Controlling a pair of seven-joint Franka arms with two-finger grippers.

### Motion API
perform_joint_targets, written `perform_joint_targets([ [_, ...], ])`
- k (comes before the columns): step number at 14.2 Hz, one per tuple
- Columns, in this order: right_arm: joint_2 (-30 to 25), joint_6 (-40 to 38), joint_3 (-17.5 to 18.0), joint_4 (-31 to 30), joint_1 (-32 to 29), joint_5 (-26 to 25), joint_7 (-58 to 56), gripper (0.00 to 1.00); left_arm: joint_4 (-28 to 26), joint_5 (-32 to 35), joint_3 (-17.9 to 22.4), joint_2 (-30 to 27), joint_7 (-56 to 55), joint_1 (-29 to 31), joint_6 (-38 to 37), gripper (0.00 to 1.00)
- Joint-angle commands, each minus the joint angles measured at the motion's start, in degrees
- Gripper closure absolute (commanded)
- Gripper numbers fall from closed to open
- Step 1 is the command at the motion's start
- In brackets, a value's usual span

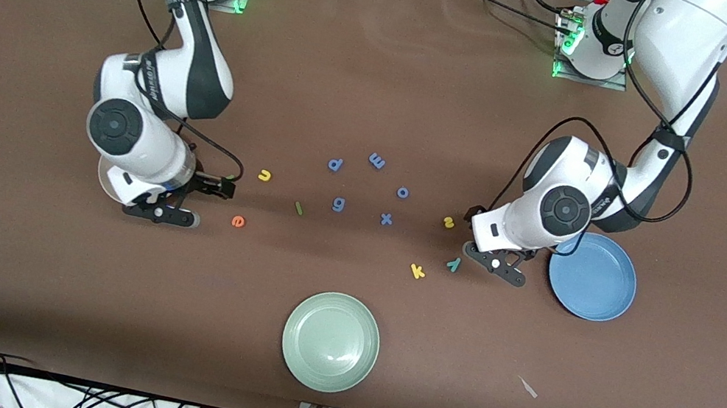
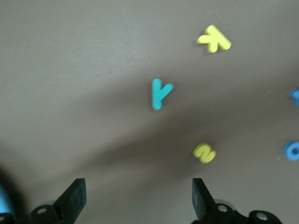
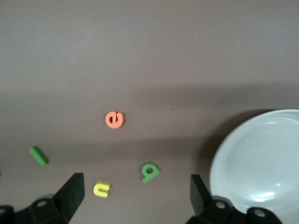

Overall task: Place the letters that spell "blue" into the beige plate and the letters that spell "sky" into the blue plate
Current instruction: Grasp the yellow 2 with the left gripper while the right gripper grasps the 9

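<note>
Three round shallow plates on the brown table (image 1: 390, 52): pale green plate (image 1: 330, 342) nearest the front camera, plain mid-blue plate (image 1: 593, 277) at the left arm's end, cream-beige plate (image 3: 261, 163) under the right arm.

Twelve foam letters lie loose between the arms, none in a plate:
- dark green "b" (image 3: 150, 171)
- thin green "l" (image 1: 298, 207)
- yellow "u" (image 1: 264, 175)
- orange "e" (image 1: 238, 221)
- yellow "s" (image 1: 449, 223)
- yellow "k" (image 1: 417, 271)
- teal "y" (image 1: 454, 264)
- five periwinkle-blue letters (image 1: 377, 160)

Left hand (image 1: 498, 265) open, empty, beside the blue plate. Right hand (image 1: 181, 198) open, empty, beside the "e".
</note>
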Motion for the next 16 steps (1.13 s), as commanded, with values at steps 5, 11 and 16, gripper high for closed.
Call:
perform_joint_targets([
  [5, -0.61, 15.50, 0.34, -12.89, 1.34, 0.82, 1.51, 0.00, 1.42, -3.77, 2.12, 5.49, -6.64, -6.43, 5.88, 0.00],
  [11, -0.25, 16.03, 1.04, -15.00, 1.43, 0.82, 1.51, 0.00, 0.37, -3.33, 2.74, 7.17, -9.19, -8.72, 7.47, 0.26],
  [16, 0.71, 18.32, 1.14, -16.41, 1.43, 0.82, 1.51, 0.02, -1.30, -3.06, 2.74, 6.47, -8.67, -8.63, 7.30, 0.74],
])
